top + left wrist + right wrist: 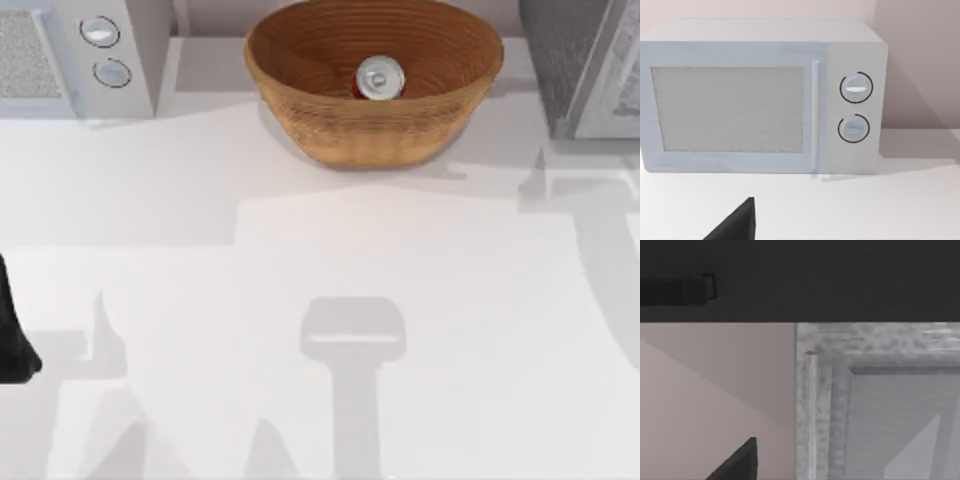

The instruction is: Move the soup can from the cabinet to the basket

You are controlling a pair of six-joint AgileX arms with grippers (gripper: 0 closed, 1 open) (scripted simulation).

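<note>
The soup can (pixel 379 78), a small tin with a shiny silver lid and red side, stands upright inside the tan woven basket (pixel 300 90) at the back middle of the table. The cabinet (pixel 580 60), with a dark grey speckled left side, stands at the back right, and its pale grey framed door (pixel 890 420) is close in the right wrist view. My left arm (pixel 12 335) is parked at the table's left edge, far from the basket. A dark part of my left gripper (pixel 737 224) faces the microwave. A dark part of my right gripper (pixel 740 460) is near the cabinet.
A white microwave (pixel 90 50) with two round knobs (pixel 856 88) stands at the back left. Bare white table (pixel 330 300) spreads in front of the basket, crossed by arm shadows. A pale wall (pixel 715 380) lies beside the cabinet.
</note>
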